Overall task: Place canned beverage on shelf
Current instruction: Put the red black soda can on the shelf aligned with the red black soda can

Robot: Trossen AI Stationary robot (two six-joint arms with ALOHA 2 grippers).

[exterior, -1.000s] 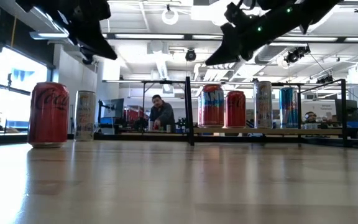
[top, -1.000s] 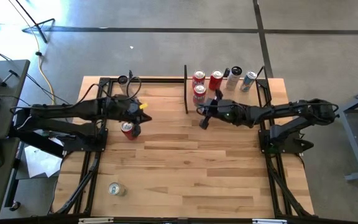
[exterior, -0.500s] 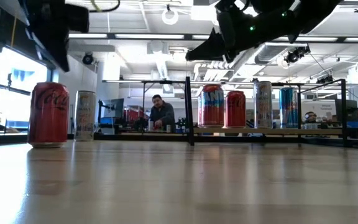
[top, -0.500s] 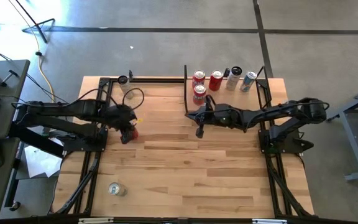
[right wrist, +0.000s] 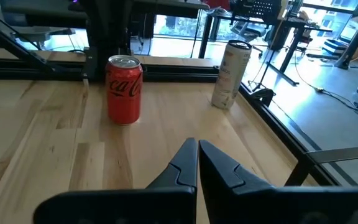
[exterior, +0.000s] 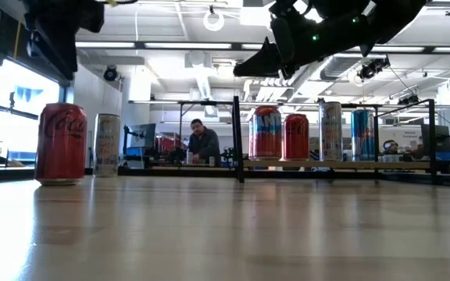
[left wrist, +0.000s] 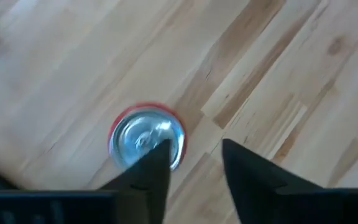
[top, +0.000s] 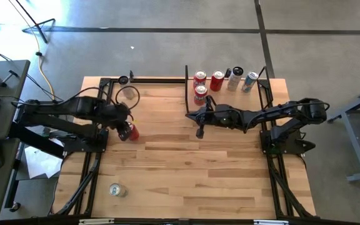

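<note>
The left gripper (left wrist: 194, 165) hovers above the red Coca-Cola can (top: 130, 131), jaws partly parted and holding nothing. The can stands upright on the bench (top: 186, 175), well apart from the shelf (top: 255, 84), where five cans already stand. The right gripper (right wrist: 197, 155) hangs mid-bench with jaws closed and empty

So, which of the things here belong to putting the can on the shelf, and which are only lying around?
Belong to the job:
- red can, upright below the open left gripper
- shelf, with five cans on it

Lying about, for now:
- pale tall can, upright
- another can, upright
- right gripper, shut, waiting mid-table
</note>
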